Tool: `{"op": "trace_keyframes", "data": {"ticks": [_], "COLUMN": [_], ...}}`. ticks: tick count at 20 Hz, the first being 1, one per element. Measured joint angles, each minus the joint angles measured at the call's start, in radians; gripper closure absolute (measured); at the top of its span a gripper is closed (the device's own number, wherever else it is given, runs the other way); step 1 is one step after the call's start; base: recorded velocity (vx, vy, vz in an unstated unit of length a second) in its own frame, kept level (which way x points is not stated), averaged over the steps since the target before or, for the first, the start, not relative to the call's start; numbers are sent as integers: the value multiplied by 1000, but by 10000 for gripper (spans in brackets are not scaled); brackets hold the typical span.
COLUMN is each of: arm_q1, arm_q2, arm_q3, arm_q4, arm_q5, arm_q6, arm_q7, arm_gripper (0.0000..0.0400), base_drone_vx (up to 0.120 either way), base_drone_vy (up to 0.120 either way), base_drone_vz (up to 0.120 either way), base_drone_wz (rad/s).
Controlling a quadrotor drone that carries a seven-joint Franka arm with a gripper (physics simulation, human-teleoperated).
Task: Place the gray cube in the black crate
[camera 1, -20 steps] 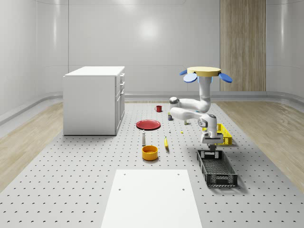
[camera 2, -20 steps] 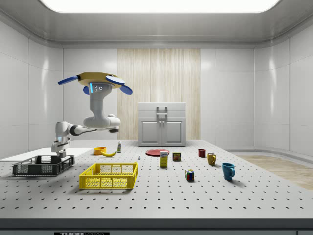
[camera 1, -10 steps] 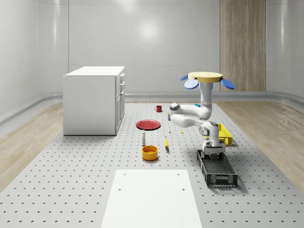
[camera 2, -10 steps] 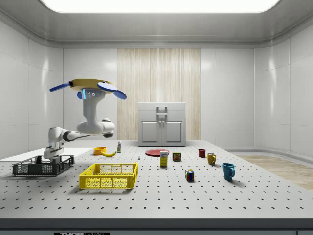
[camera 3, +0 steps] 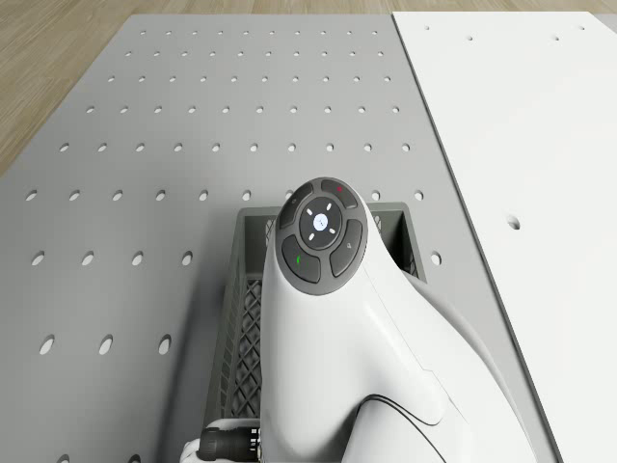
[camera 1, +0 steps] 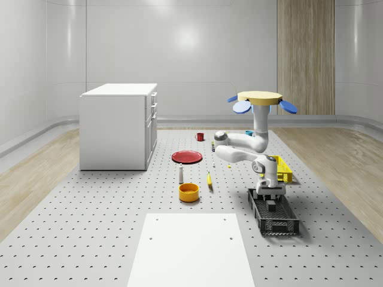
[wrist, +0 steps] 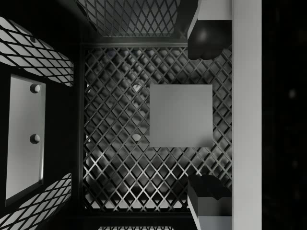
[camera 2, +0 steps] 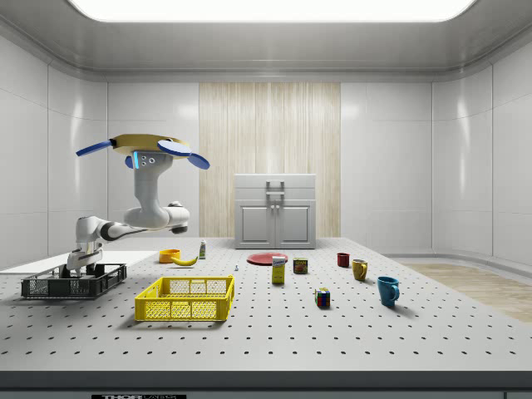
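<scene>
While hovering, drone (camera 1: pixel 258 97) over the counter (camera 1: pixel 108 233) beside the black crate (camera 1: pixel 281 225), holds gripper (camera 1: pixel 270 196) spread wide above gray cube (wrist: pixel 181 116), apparently released onto the mesh floor.

Hovering drone (camera 1: pixel 258 96), arm bent downward, fingers (wrist: pixel 207 36) spread apart.

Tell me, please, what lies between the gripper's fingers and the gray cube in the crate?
Nothing. In the wrist view the fingers stand apart from the gray cube, with bare mesh floor of the black crate between.
</scene>
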Motion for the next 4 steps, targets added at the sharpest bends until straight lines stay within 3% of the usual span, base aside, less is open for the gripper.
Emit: {"op": "trace_keyframes", "data": {"ticks": [4], "arm_q1": [0], "arm_q2": [-1], "arm_q3": [0], "arm_q4": [0], "arm_q5": [0], "arm_q6": [1], "arm_q7": [0], "arm_gripper": [15], "base_drone_vx": [0], "base_drone_vy": [0], "base_drone_vz": [0], "base_drone_wz": [0]}}
